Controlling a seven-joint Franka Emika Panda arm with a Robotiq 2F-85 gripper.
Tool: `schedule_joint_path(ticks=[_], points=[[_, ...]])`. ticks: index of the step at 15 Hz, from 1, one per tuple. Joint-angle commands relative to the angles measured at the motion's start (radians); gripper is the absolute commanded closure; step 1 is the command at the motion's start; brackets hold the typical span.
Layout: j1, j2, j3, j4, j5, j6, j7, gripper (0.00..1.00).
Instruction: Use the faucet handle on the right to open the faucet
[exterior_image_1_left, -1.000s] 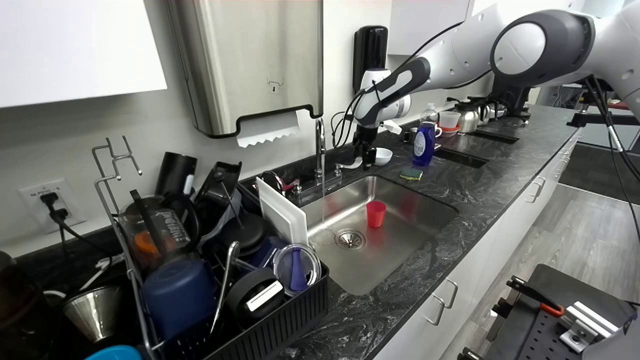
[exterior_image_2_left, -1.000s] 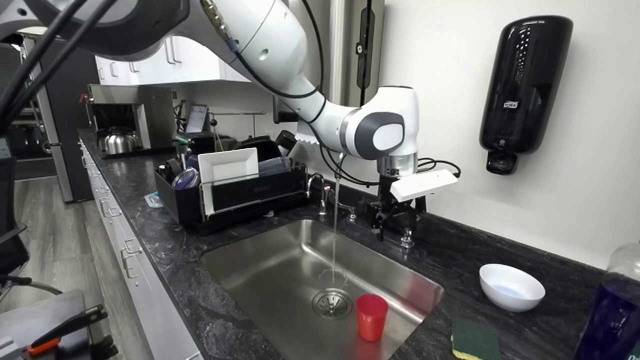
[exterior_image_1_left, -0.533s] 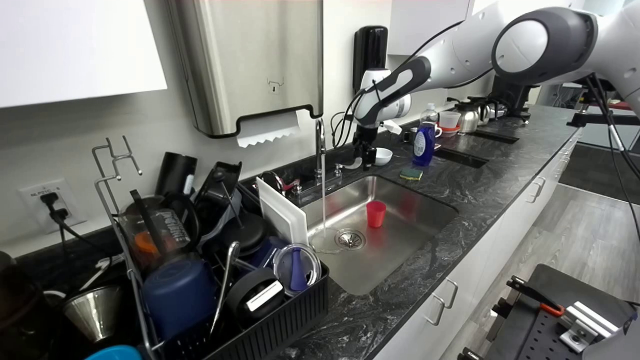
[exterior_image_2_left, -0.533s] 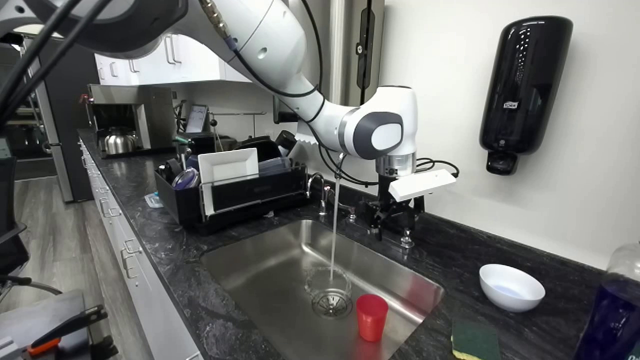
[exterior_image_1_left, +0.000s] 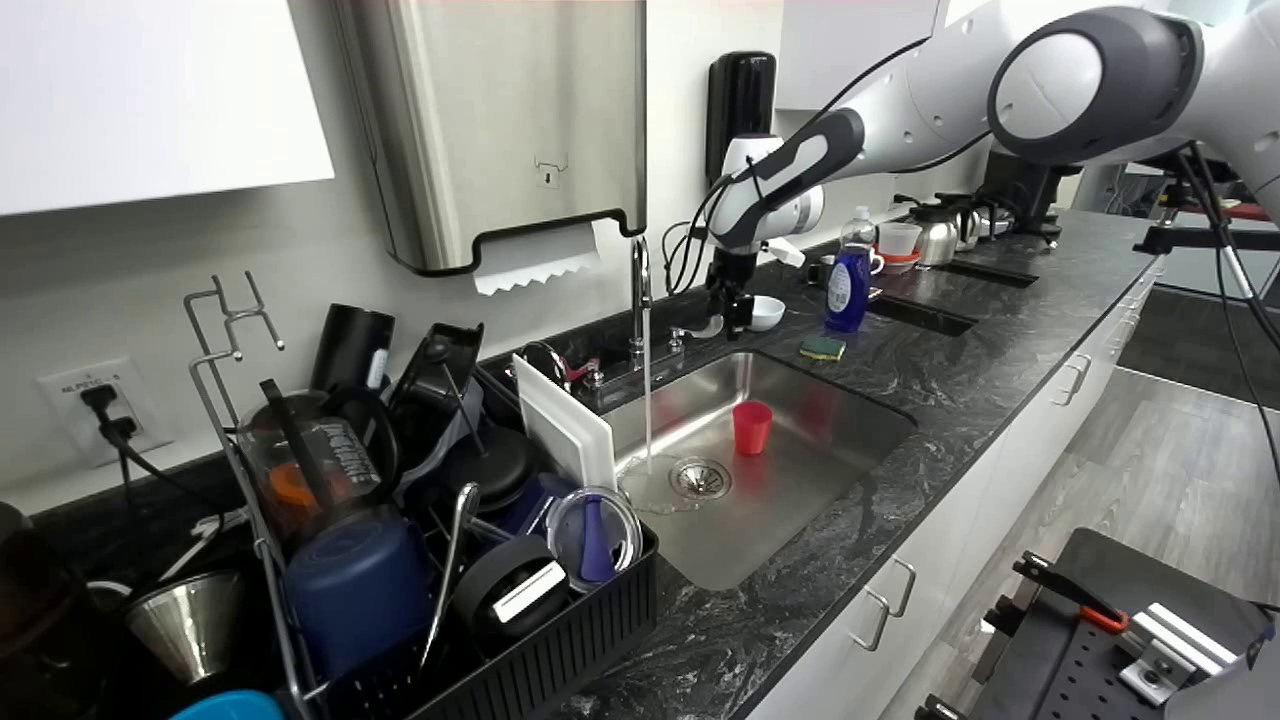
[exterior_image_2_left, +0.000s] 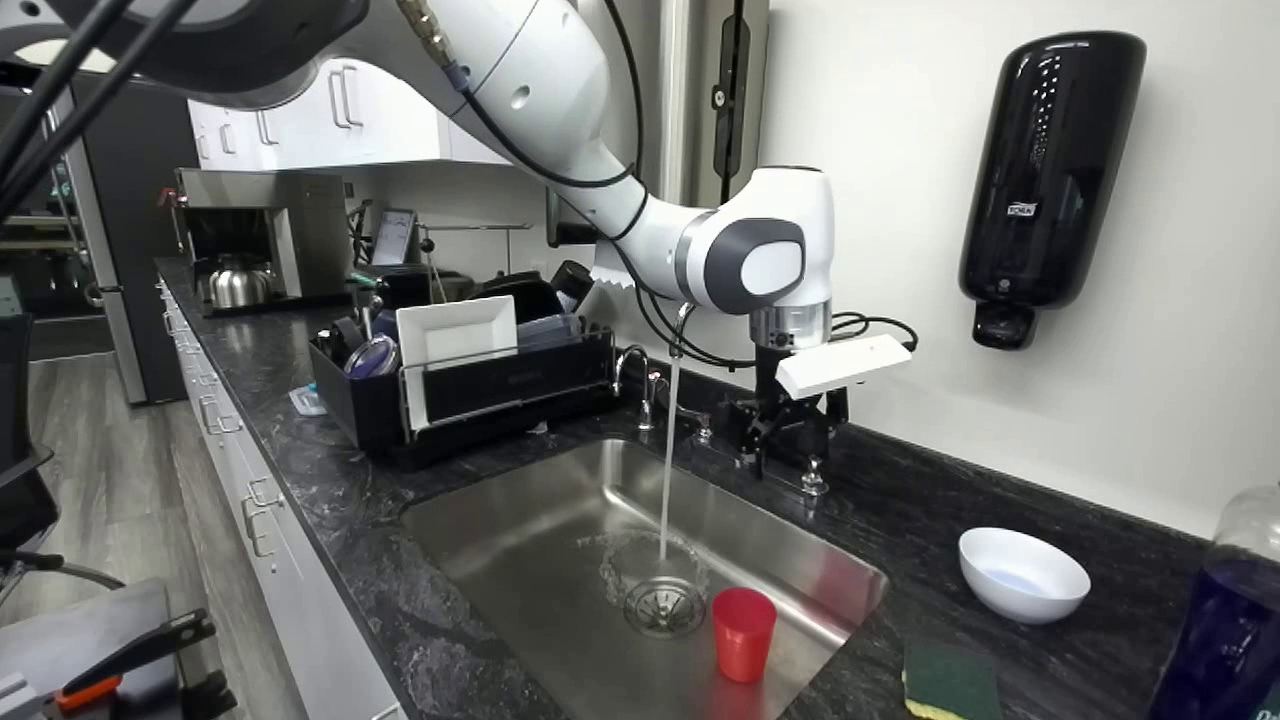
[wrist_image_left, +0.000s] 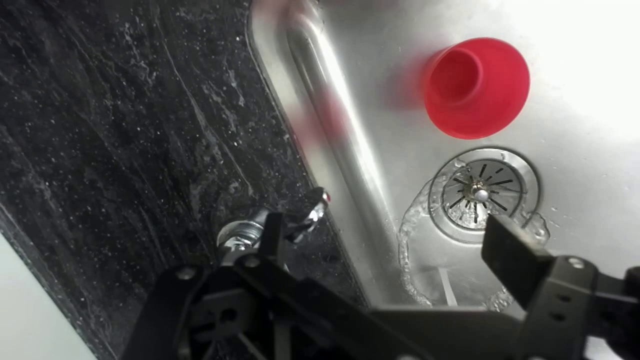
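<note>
Wrist view: the gripper stands with its fingers set well apart, and nothing is seen clasped between them. The faucet handle, a small chrome lever, lies at the finger over the counter, its tip reaching past that finger toward the gap; contact could not be confirmed. A red spot at the lever tip is recorded in this view alone, as is the inner bottom of the red cup. The cup stands upright beyond the fingertips in the sink, next to the drain. Both exterior views show a stream of water falling from the tall spout of the faucet, which stands beside the gripper on the side toward the dish rack. In an exterior view the base of the handle shows directly below the gripper; in an exterior view the lever is plain, running up to the gripper. The white bowl and the sponge lie across the gripper from the spout. Lettering on the black soap dispenser, higher than the gripper, is legible in an exterior view.
</note>
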Motion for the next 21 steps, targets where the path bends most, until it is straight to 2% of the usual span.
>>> schedule_joint_path(ticks=[1,14,21], points=[[-0.010,-0.043,0.005,-0.061,0.026,0.004,-0.021,0.00],[-0.001,-0.102,-0.028,-0.060,0.033,0.018,0.175,0.00],[-0.006,-0.161,-0.039,-0.104,0.054,0.012,0.302,0.00]])
